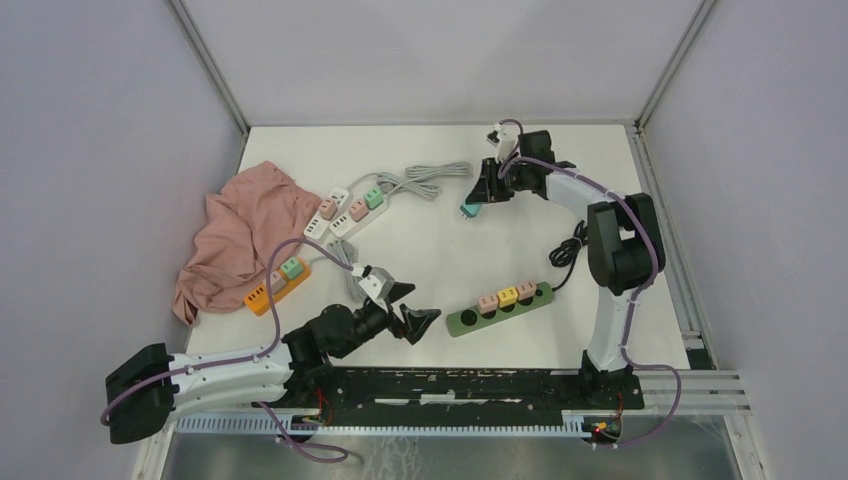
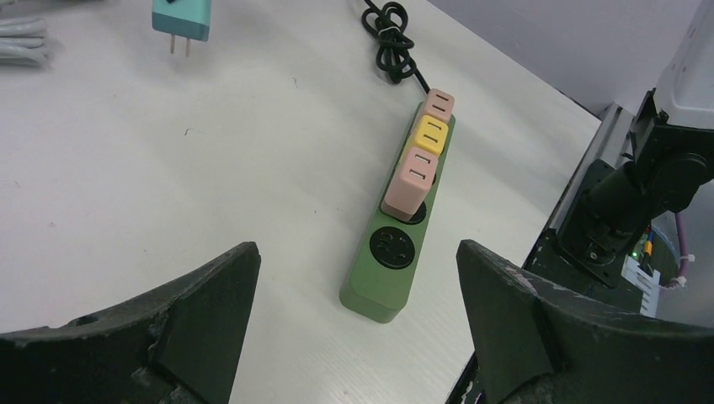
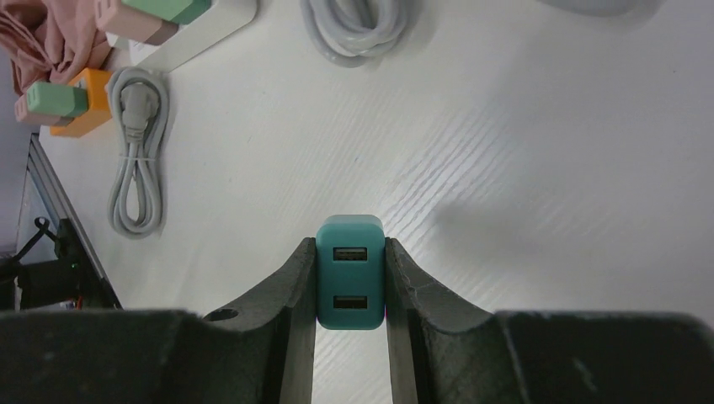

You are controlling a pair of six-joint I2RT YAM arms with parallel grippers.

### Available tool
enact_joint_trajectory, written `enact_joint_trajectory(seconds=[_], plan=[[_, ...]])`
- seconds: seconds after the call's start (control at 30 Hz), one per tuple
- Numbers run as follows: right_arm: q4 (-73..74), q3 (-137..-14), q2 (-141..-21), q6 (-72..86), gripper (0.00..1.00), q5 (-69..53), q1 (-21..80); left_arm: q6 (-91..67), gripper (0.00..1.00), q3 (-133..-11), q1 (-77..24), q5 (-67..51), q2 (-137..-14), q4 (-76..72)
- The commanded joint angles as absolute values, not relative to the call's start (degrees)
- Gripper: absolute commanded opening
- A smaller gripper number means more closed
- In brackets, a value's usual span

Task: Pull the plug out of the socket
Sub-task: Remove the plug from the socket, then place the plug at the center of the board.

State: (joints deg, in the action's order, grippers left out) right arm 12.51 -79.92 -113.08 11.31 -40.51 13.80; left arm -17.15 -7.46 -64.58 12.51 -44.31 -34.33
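Two grippers over one white table (image 1: 430,250), with clock bearings taken from the table's middle in the top view. Nearest, at about 6 o'clock: left gripper (image 1: 412,305), fingers spread wide apart, clasping nothing. Just beside it, at 5 o'clock: green power strip (image 1: 470,322), flat on the table and slanted toward 2 o'clock. Seated along it in a row: near pink plug (image 1: 488,303), yellow plug (image 1: 507,296), far pink plug (image 1: 526,291). One round socket (image 2: 392,247) bare at the strip's near end, right beside the near pink plug. Trailing from the strip's far end toward 3 o'clock: black cord (image 1: 568,255), knotted into a bundle. Over at 8 o'clock: orange power strip (image 1: 262,296), carrying a green plug (image 1: 291,267). At 9 o'clock: pink cloth (image 1: 240,235), crumpled. Around 10 o'clock: white power strips (image 1: 345,222), loaded with pink and green plugs. At 12 o'clock: grey cord (image 1: 430,180), coiled. Farthest of the task's things, near 1 o'clock: teal plug (image 3: 350,286), free of every socket and well apart from the green power strip, two USB ports facing the right wrist camera, two prongs bare in the left wrist view. Clamped on its two sides: right gripper (image 3: 350,246), fingers pressed flat against the teal body. Held above the table, not touching it.
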Motion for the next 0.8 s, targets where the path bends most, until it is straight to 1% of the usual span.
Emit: enact_joint_trajectory(seconds=[0.0, 0.13, 0.23, 0.27, 0.3, 0.43, 0.5, 0.57, 0.7, 0.77], plan=[[11.8, -86.5, -118.1, 14.9, 0.08, -37.7, 13.7, -18.2, 0.94, -6.8, -64.2, 15.1, -43.7, -36.1], [13.4, -89.8, -123.1, 14.6, 0.09, -34.8, 13.6, -18.1, 0.93, -6.5, -64.2, 14.8, -44.0, -36.4], [15.2, -92.0, -125.6, 14.6, 0.13, -34.9, 13.3, -18.2, 0.92, -6.7, -64.2, 14.7, -44.2, -36.3], [15.4, -92.0, -125.8, 14.6, 0.18, -34.9, 13.2, -18.2, 0.92, -6.7, -64.2, 14.7, -44.2, -36.3], [15.3, -92.0, -125.9, 14.5, 0.26, -35.0, 13.0, -18.2, 0.92, -6.8, -64.1, 14.8, -44.3, -36.3], [15.6, -91.6, -125.2, 14.3, 0.59, -35.4, 11.2, -18.2, 0.92, -7.1, -64.1, 14.4, -45.0, -36.6], [16.9, -91.7, -124.1, 12.3, 0.69, -35.1, 10.0, -18.4, 0.92, -7.2, -64.1, 13.7, -45.4, -37.1], [18.1, -91.7, -122.6, 10.4, 0.73, -34.8, 8.6, -18.8, 0.92, -7.1, -64.0, 12.7, -45.8, -38.1], [20.7, -90.8, -117.6, 5.7, 0.73, -35.2, 7.0, -20.0, 0.92, -7.0, -63.8, 9.6, -47.2, -41.7], [22.6, -89.9, -114.2, 0.6, 0.73, -36.6, 6.7, -20.7, 0.92, -7.3, -63.6, 8.4, -48.0, -42.8]])
